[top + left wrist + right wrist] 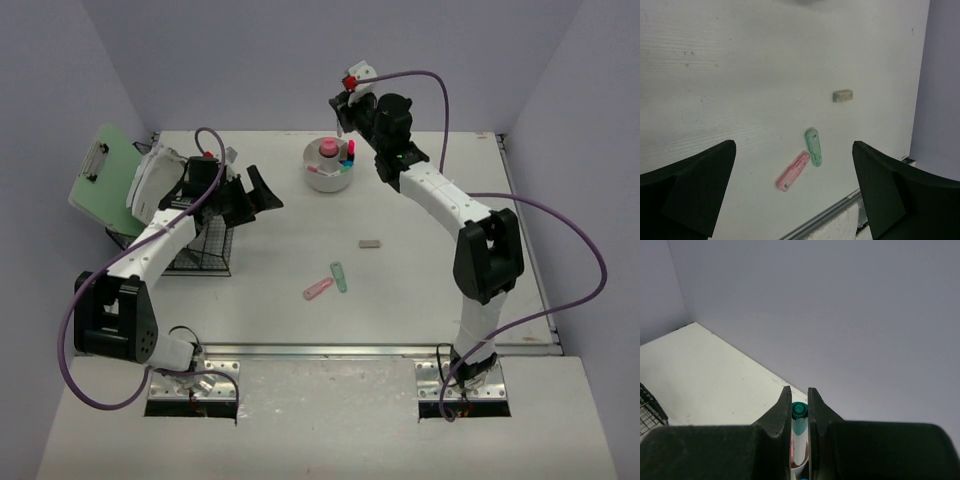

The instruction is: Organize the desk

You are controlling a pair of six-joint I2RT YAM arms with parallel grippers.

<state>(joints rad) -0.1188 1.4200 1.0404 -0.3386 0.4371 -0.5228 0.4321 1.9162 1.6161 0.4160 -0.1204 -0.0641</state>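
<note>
Lying loose: two highlighters (pixel 317 289) (pixel 339 277), one eraser (pixel 371 242).

I see pale lavender walls (pixel 300 60) enclosing the off-white bench (pixel 280 270) at the back and both sides. A metal rail (pixel 330 350) runs along its front edge. Lighting is even and diffuse; the bench surface carries faint scuffs and specks.

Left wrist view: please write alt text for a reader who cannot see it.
Two dark left fingers, wide open, frame an off-white desk from the bottom corners. Between them lie a pink case and a green case, close together at an angle; a grey block lies farther off, near a lavender wall.
</note>
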